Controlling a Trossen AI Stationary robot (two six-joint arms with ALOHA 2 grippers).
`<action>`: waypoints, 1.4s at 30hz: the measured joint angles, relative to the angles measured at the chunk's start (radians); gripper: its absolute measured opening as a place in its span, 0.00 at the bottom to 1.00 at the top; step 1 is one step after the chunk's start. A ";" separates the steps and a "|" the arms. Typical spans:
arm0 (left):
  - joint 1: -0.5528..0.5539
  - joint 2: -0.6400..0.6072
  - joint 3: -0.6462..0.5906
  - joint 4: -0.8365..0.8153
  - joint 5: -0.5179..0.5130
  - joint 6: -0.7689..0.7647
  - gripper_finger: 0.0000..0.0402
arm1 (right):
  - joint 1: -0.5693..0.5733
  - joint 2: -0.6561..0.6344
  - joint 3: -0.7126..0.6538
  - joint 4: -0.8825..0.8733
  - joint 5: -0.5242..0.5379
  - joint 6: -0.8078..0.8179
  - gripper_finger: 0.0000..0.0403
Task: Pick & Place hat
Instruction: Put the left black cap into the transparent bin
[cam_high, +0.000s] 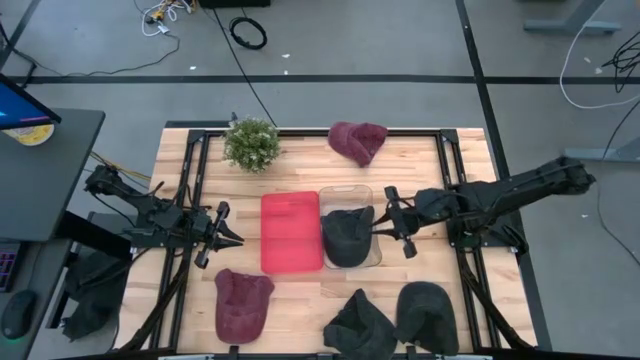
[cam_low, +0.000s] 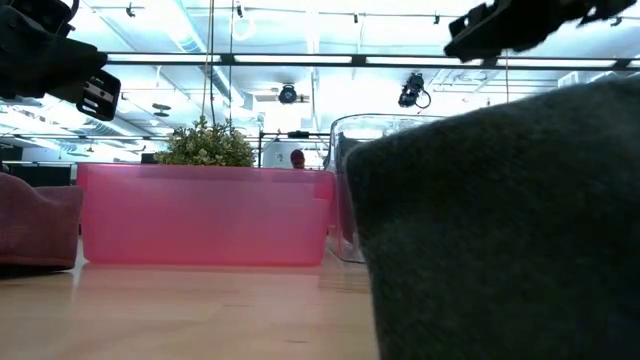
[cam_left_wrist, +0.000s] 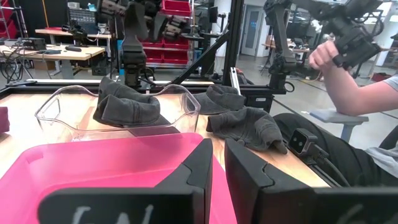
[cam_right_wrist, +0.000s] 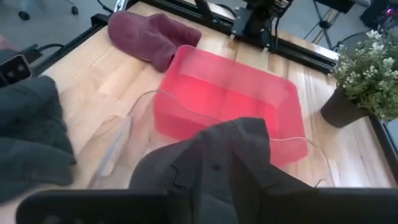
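One dark hat (cam_high: 348, 236) sits in the clear bin (cam_high: 350, 192), partly draped over its rim, so the place step for that one looks done or nearly so. Right claw (cam_high: 391, 223) hovers just beside the bin's right edge, above the tabletop (cam_high: 300, 160); the hat lies right in front of it, filling the right wrist view, and I cannot tell whether the fingers are parted or pinching fabric. My read: release/retreat phase. The next move calls for confirming the hat is free of the fingers, then lifting clear without dragging it back over the rim. Left claw (cam_high: 222, 236) waits just left of the pink bin (cam_high: 291, 232), fingers nearly closed with only a narrow gap, holding nothing. Remaining hats: two dark ones (cam_high: 360, 325) (cam_high: 427, 316) at the near edge in front of the right arm, a maroon hat (cam_high: 243, 303) near the left arm, and a second maroon one (cam_high: 358, 141) at the far edge beside the potted plant (cam_high: 251, 144). Likely next targets, colour-sorted by bin, though that's a guess.
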 joint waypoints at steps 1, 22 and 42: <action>0.000 0.000 0.000 0.000 0.000 0.000 0.11 | 0.022 0.005 0.019 -0.018 0.018 0.014 0.18; 0.000 0.000 0.000 0.000 0.000 0.000 0.11 | 0.396 0.304 0.360 -0.088 0.228 -0.044 0.18; 0.000 0.000 0.000 0.000 0.000 0.000 0.11 | 0.440 0.573 0.506 -0.118 0.224 0.093 0.51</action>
